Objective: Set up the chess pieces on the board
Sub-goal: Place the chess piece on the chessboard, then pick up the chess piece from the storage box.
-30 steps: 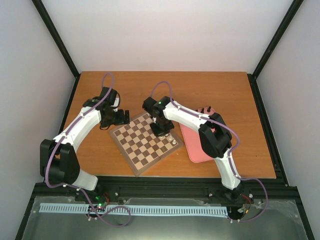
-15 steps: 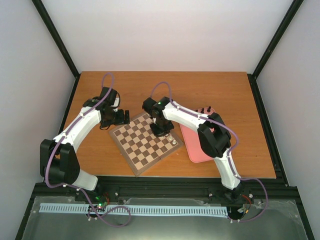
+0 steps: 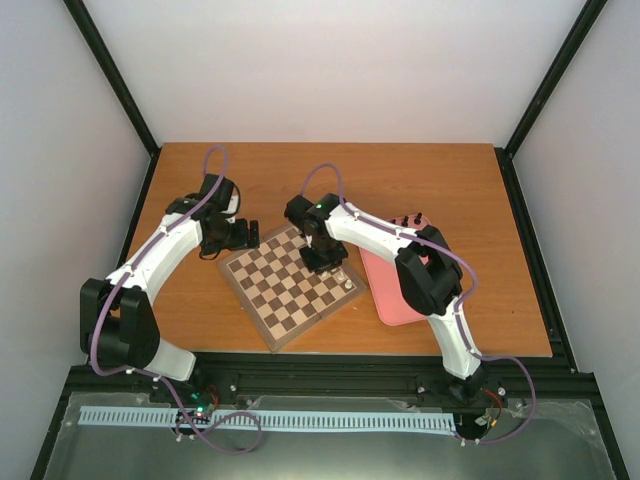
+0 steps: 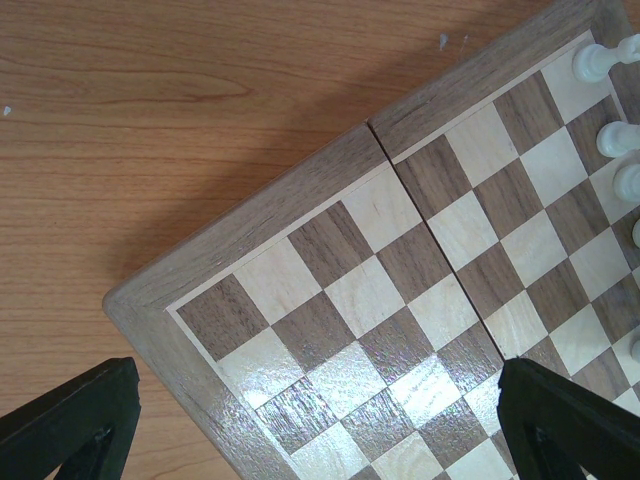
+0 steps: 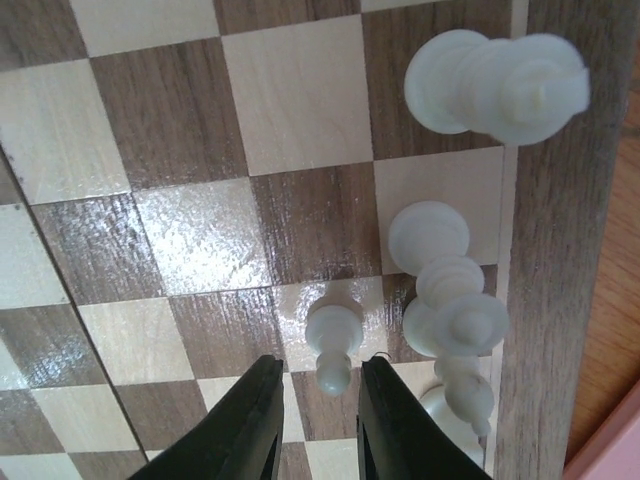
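Observation:
The chessboard (image 3: 285,290) lies tilted on the table between the arms. My right gripper (image 3: 333,266) hovers over its right edge. In the right wrist view the jaws (image 5: 320,372) stand slightly apart on either side of a cream-white pawn (image 5: 333,330) that stands on a light square, with a small gap on each side. Several more white pieces (image 5: 455,300) stand along the border beside it, and a taller one (image 5: 495,85) further off. My left gripper (image 3: 250,234) is wide open and empty (image 4: 318,385) over the board's left corner (image 4: 330,300).
A pink tray (image 3: 398,298) lies right of the board, with a few dark pieces (image 3: 410,220) at its far end. White pieces (image 4: 610,100) show at the right edge of the left wrist view. Bare wooden table (image 4: 150,120) surrounds the board.

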Controlling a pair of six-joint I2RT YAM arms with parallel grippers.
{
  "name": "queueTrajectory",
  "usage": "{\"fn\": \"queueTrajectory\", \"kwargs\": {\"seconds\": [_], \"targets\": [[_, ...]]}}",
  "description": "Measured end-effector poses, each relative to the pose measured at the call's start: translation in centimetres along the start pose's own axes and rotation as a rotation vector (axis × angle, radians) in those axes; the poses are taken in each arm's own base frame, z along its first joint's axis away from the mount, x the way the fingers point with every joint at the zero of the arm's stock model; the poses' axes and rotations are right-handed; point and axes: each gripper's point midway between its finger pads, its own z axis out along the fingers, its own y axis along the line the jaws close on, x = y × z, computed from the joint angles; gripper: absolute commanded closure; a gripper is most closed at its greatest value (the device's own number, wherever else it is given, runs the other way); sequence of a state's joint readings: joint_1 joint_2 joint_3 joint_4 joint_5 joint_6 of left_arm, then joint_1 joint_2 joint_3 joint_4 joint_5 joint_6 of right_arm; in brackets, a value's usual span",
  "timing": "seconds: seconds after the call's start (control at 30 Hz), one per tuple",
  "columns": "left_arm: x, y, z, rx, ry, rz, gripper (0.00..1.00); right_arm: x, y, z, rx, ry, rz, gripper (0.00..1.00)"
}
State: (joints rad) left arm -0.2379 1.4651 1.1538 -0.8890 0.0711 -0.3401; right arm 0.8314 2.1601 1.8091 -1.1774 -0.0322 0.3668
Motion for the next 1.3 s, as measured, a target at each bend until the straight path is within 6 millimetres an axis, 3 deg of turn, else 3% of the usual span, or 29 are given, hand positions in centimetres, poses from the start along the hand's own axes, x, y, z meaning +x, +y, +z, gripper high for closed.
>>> {"fn": "queueTrajectory", "kwargs": {"seconds": [0.07,0.17,0.23,0.47,0.53,0.6,0.77,0.83,1.13,1.3], "targets": [[0.0,0.0,0.0,0.000,0.000,0.000,0.00,0.1,0.2,-0.2,-0.010,0.000,-0.004,0.73],[0.0,0.0,0.0,0.000,0.000,0.000,0.00,0.2,0.3,-1.1,-0.024,-0.012,-0.009,0.49],[0.0,0.0,0.0,0.000,0.000,0.000,0.00,0.3,0.4,-2.2,-0.032,-0.025,-0.013,0.45],[0.0,0.0,0.0,0.000,0.000,0.000,0.00,0.8,-1.0,-8.0,-0.022,-0.140,0.022,0.43],[0.0,0.0,0.0,0.000,0.000,0.000,0.00,1.7,-2.6,-9.2,-0.017,-0.168,0.058,0.43],[0.0,0.0,0.0,0.001,0.000,0.000,0.00,3.2,-5.6,-9.7,-0.010,-0.168,0.128,0.43],[0.0,-0.1,0.0,0.004,0.001,0.000,0.00,5.9,-14.5,-7.5,0.033,-0.107,0.362,0.43],[0.0,-0.1,0.0,0.004,0.001,0.000,0.00,6.7,-16.5,-6.3,0.048,-0.074,0.407,0.44],[0.0,-0.1,0.0,0.004,0.001,0.000,0.00,8.6,-20.2,-2.3,0.055,-0.004,0.481,0.48],[0.0,-0.1,0.0,0.003,0.001,0.000,0.00,9.1,-21.2,-0.6,0.058,0.019,0.502,0.48]]}}
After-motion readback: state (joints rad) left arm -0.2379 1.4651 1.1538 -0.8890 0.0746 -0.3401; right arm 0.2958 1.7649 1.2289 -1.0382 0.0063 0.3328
